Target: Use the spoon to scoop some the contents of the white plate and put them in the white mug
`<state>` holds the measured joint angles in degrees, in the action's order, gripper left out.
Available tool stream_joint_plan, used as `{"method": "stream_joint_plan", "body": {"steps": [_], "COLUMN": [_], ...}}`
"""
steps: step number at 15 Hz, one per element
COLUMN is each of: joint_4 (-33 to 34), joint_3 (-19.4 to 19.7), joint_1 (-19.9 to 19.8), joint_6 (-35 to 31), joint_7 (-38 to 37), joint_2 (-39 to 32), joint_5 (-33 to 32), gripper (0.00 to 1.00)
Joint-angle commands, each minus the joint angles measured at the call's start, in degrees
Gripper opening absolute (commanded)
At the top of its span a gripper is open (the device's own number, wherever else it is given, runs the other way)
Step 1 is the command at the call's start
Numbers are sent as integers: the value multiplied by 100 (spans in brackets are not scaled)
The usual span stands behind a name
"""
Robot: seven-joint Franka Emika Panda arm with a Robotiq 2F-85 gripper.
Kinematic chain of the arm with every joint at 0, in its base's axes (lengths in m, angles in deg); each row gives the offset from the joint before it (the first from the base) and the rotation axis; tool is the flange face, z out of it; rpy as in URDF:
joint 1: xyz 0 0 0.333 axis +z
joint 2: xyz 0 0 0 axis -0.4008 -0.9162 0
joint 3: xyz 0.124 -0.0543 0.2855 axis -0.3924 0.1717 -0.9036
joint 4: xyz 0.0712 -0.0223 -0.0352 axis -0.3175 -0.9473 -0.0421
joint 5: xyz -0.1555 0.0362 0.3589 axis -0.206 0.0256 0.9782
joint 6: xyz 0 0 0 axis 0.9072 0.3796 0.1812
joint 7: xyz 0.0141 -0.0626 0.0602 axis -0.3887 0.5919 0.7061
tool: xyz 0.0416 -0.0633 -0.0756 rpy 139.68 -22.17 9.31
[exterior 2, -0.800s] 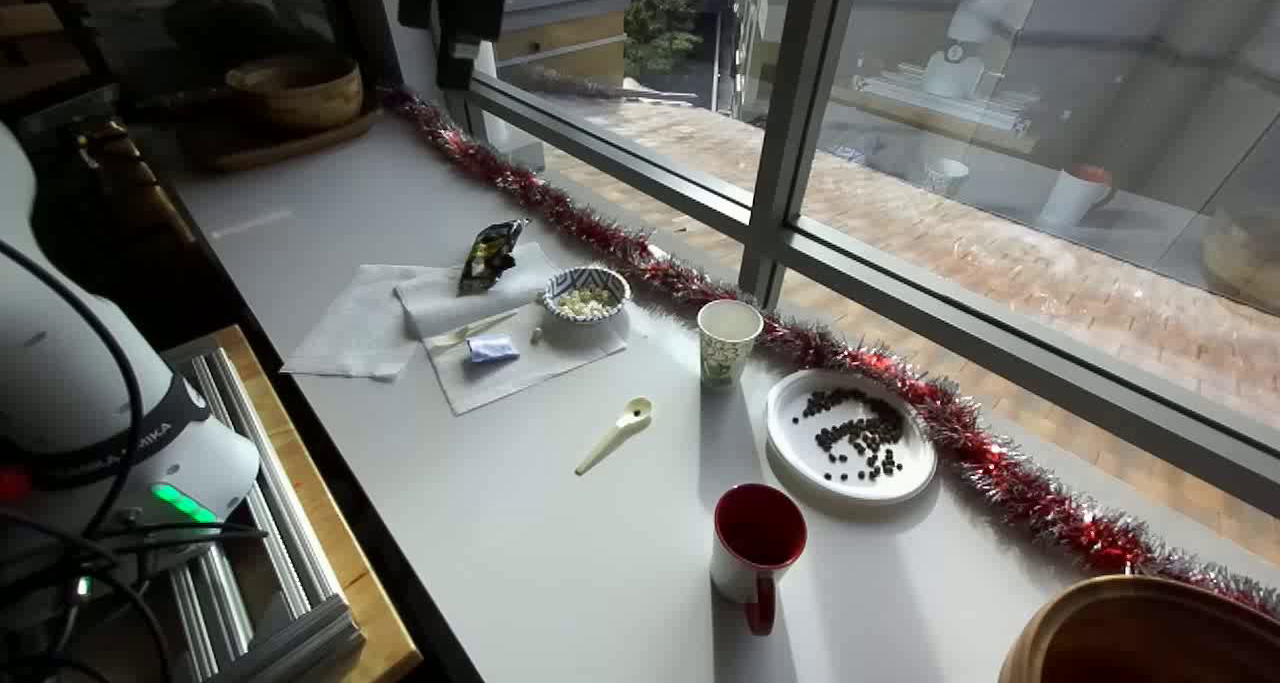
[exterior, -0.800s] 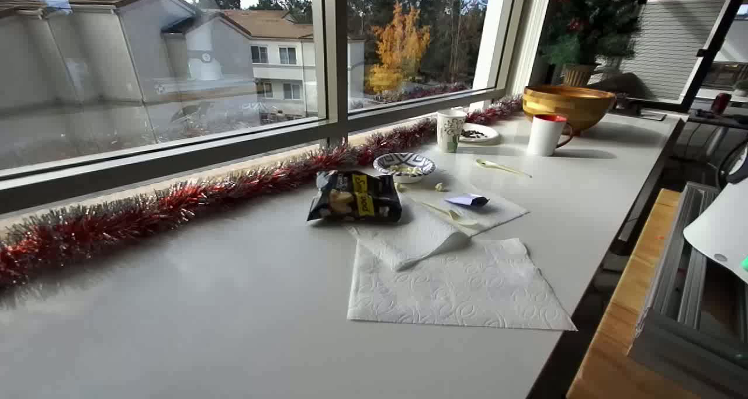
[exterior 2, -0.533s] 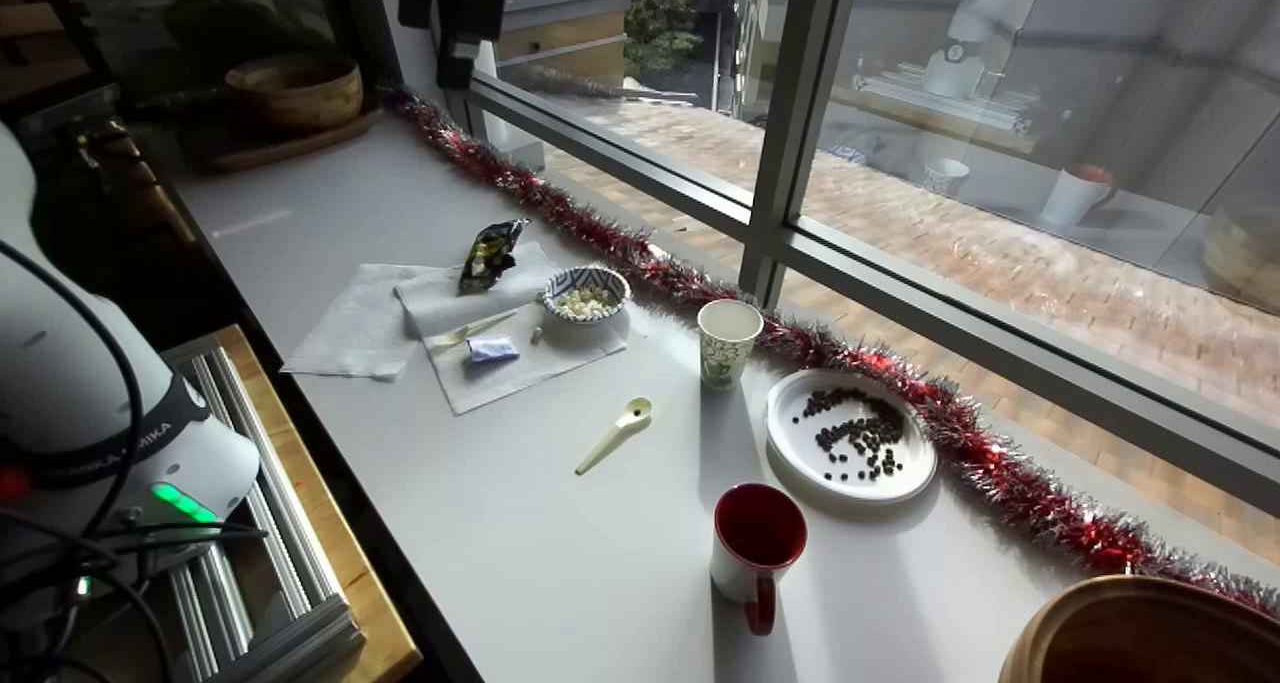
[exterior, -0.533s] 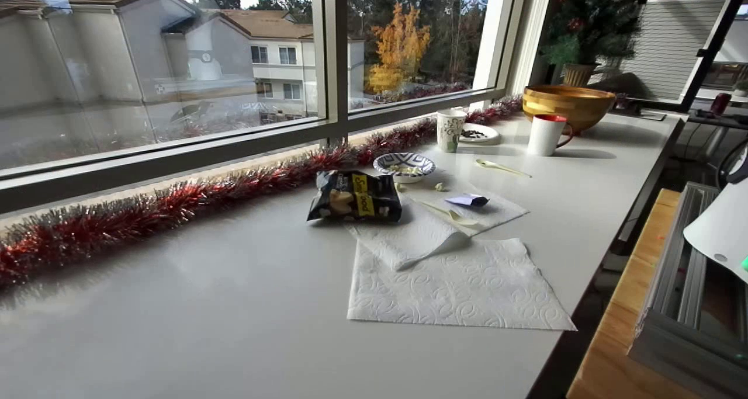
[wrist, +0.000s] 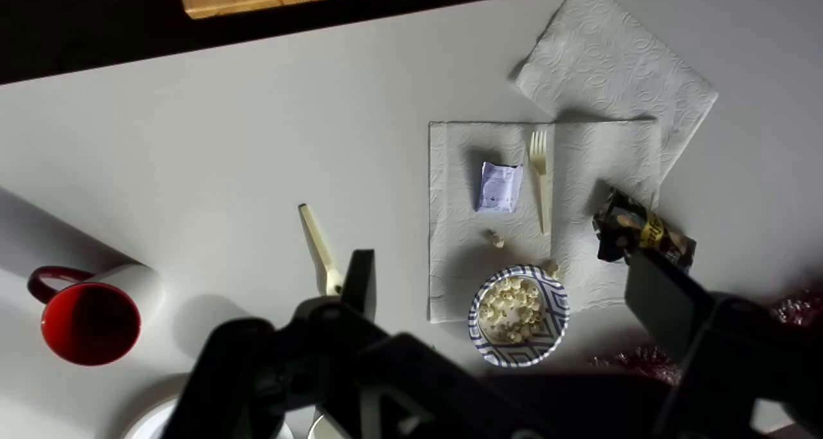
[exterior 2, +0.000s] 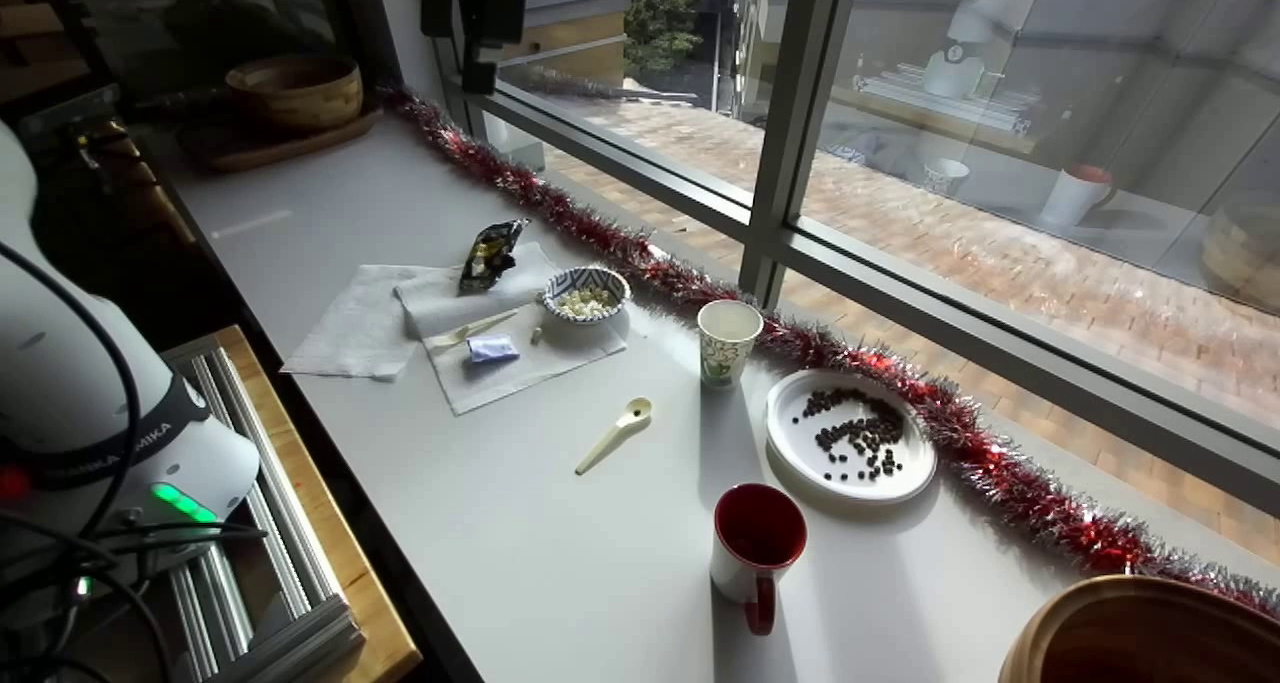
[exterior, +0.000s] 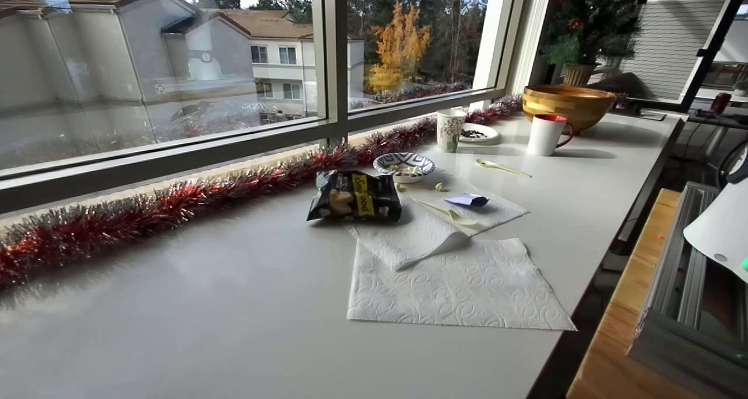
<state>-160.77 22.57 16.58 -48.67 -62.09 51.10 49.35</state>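
Note:
The pale yellow spoon (exterior 2: 613, 436) lies on the table in both exterior views (exterior: 499, 166); a small dark spot shows in its bowl. In the wrist view the spoon (wrist: 319, 241) lies left of my left finger, its bowl end partly hidden. The white plate (exterior 2: 793, 450) holds dark round bits (exterior 2: 860, 428); only its edge (wrist: 153, 424) shows in the wrist view. The white mug (exterior 2: 732, 570), red inside, stands near the plate and at left in the wrist view (wrist: 138, 286). My gripper (wrist: 503, 260) is wide open, empty, high above the table, over the popcorn bowl in the wrist view.
A patterned bowl (wrist: 551, 310) of popcorn stands by paper napkins (wrist: 604, 85) with a fork (wrist: 541, 182), a packet (wrist: 500, 188) and a snack bag (wrist: 643, 230). A paper cup (exterior 2: 724, 355) stands beside the plate. Tinsel (exterior 2: 620, 243) runs along the window; a wooden bowl (exterior 2: 1040, 623) stands near the mug.
My gripper has moved a little to the right and slightly down in an exterior view. The spoon, plate and mug have not moved.

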Motion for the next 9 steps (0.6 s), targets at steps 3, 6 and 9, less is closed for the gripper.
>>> {"method": "stream_joint_plan", "body": {"steps": [3,6,9], "joint_4": [-1593,-2558,-3518], "joint_3": [-423,-521,-390], "joint_1": [-77,-115,-94], "joint_6": [-2241,-3611,-5017], "joint_7": [117,211,460], "joint_2": [646,1015,1275], "joint_5": [-191,-334,-355], "gripper": [100,100,100]}}
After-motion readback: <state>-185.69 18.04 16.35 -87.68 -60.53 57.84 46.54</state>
